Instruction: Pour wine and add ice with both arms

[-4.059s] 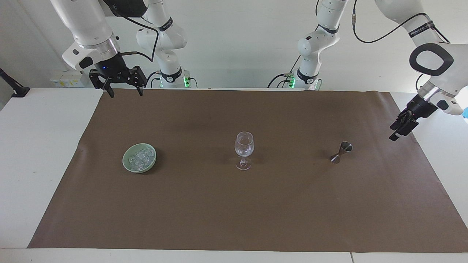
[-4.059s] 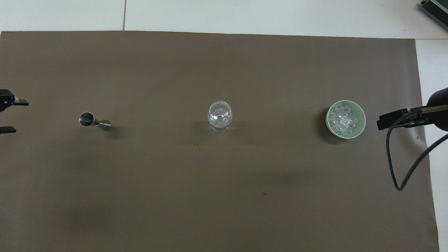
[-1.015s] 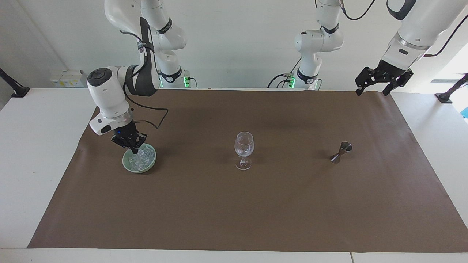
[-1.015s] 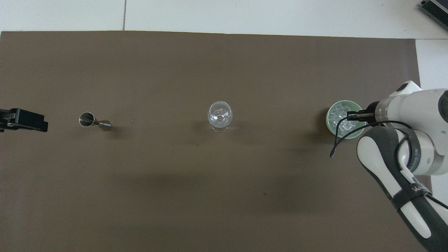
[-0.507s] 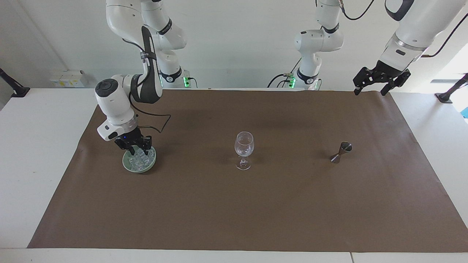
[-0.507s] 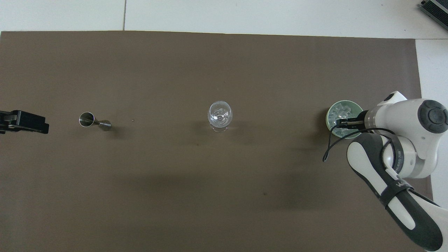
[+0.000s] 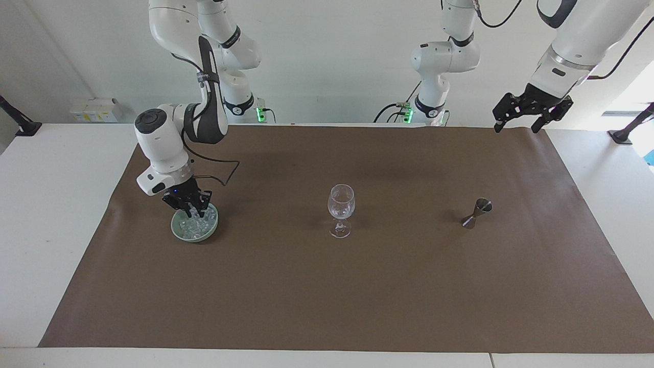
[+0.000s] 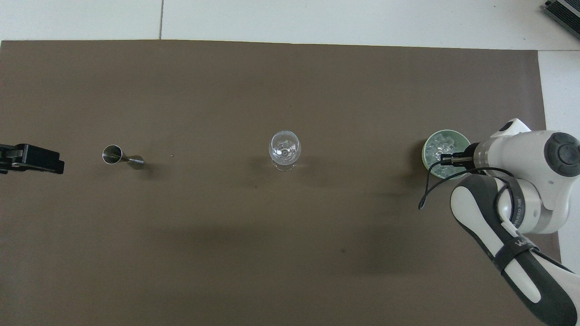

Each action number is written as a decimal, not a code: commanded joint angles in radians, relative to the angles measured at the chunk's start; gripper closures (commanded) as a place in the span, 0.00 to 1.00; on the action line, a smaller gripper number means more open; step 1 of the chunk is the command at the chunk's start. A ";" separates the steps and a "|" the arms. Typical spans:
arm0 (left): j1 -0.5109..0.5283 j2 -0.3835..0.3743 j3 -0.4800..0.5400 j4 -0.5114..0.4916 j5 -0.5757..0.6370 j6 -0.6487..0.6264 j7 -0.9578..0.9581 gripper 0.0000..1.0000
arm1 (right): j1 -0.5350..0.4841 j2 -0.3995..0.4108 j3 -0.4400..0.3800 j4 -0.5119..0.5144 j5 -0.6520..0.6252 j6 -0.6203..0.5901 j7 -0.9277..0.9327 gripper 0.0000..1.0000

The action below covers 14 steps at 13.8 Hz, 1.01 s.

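I see a brown mat (image 7: 327,286) covering most of the white table (image 7: 46,214). A pale green dish (image 7: 180,231) sits on the mat near the right arm's end, about halfway between the mat's two long edges. The ice (image 7: 193,228) lies heaped in that dish. My right gripper (image 7: 192,212) is down in the dish, right on the ice, and its fingertips are closed only partway. I cannot tell if a piece of ice is caught between them.

A clear wine glass (image 7: 341,209) stands upright in the middle of the mat. A small metal measuring cup (image 7: 477,212) stands on the mat toward the left arm's end, in line with the glass and the dish.

My left gripper (image 7: 515,123) hangs in the air over the mat at the left arm's end, about halfway between the long edges. Its fingers are spread wide and hold nothing. That arm waits.
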 commanded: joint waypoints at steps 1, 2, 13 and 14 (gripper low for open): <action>-0.029 -0.028 0.013 -0.029 0.013 -0.001 -0.003 0.00 | -0.003 -0.066 0.012 0.016 -0.003 -0.063 0.014 1.00; -0.029 -0.028 0.013 -0.029 0.013 -0.001 0.000 0.00 | 0.003 -0.089 0.018 0.036 -0.001 -0.106 0.025 1.00; -0.052 -0.031 0.000 -0.035 0.007 -0.003 -0.034 0.00 | -0.014 -0.011 0.023 -0.015 -0.019 0.039 0.065 1.00; -0.052 -0.036 0.000 -0.043 0.007 -0.001 -0.067 0.00 | -0.014 -0.012 0.024 -0.021 -0.019 0.039 0.066 0.96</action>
